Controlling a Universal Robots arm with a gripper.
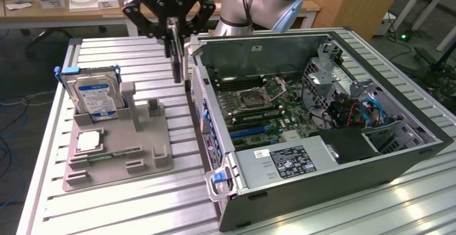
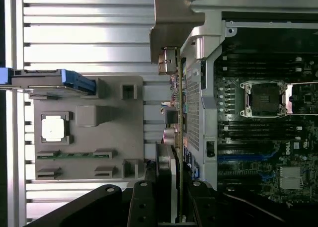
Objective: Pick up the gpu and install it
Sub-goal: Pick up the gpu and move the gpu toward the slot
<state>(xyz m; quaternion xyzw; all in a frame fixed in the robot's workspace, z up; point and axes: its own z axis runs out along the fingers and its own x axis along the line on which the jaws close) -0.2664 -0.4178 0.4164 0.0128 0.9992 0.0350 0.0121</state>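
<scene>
Gpu (image 1: 176,59) between fixture tray (image 1: 142,139) and computer case (image 1: 321,192), above table (image 1: 107,213).

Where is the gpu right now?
In the exterior view the gpu hangs upright, clamped in the gripper, above the table, between the grey holder and the open case.

DELL on motherboard (image 2: 258,137); possibly ROBOTIQ on tool (image 1: 178,29).
</scene>
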